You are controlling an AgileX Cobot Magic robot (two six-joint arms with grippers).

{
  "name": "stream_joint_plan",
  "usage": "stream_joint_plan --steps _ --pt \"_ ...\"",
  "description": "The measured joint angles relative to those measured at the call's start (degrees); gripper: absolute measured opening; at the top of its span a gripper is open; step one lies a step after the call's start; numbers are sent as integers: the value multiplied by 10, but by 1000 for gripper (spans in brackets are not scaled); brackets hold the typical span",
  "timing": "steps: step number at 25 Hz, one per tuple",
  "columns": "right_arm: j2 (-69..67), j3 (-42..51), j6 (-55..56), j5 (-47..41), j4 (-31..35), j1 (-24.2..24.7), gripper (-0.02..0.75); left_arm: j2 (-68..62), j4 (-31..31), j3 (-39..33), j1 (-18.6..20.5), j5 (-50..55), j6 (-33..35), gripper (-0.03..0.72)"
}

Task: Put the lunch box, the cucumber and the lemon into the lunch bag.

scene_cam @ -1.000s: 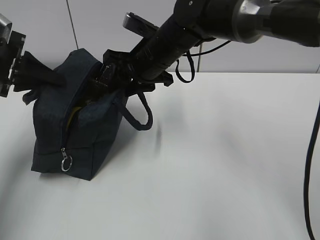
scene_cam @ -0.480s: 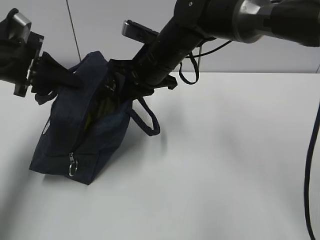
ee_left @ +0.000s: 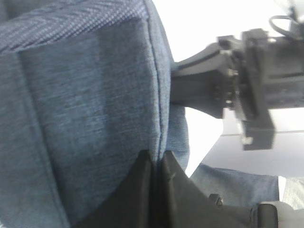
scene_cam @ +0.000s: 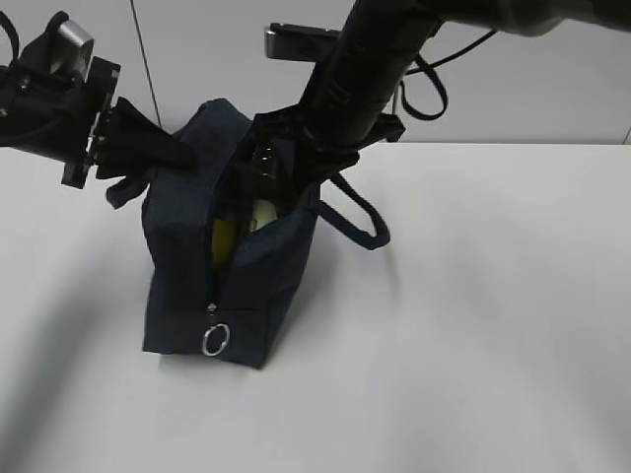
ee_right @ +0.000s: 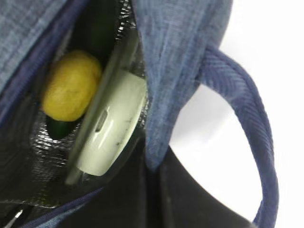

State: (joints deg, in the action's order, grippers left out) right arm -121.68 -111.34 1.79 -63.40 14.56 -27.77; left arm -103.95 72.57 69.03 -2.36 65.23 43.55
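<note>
Bag [scene_cam: 187,266] — navy fabric, unzipped.

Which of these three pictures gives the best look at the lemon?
The right wrist view: the lemon shows in the bag's opening there, lying beside the lunch box with the cucumber behind it. The exterior view shows only a yellow sliver through the open zipper of the lunch bag. The left wrist view shows only bag fabric, no lemon.

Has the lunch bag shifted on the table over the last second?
Yes. The lunch bag has slid rightward across the table; judged against the vertical wall seam behind it, its base now sits further right.
</note>
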Motion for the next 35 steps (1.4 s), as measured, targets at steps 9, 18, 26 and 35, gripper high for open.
stream_joint_plan --steps 9,18,26,35 --pt "55 0 34 -78 -106 0 1 0 57 0 -77 -53 3 -8" --pt "60 0 38 -86 -197 0 1 -7 116 0 -155 -145 6 -8" --pt "60 0 45 -87 -217 1 1 -63 163 0 -158 -149 8 -8" --pt "35 -1 46 -84 -209 5 1 -80 186 13 -158 -137 11 -8"
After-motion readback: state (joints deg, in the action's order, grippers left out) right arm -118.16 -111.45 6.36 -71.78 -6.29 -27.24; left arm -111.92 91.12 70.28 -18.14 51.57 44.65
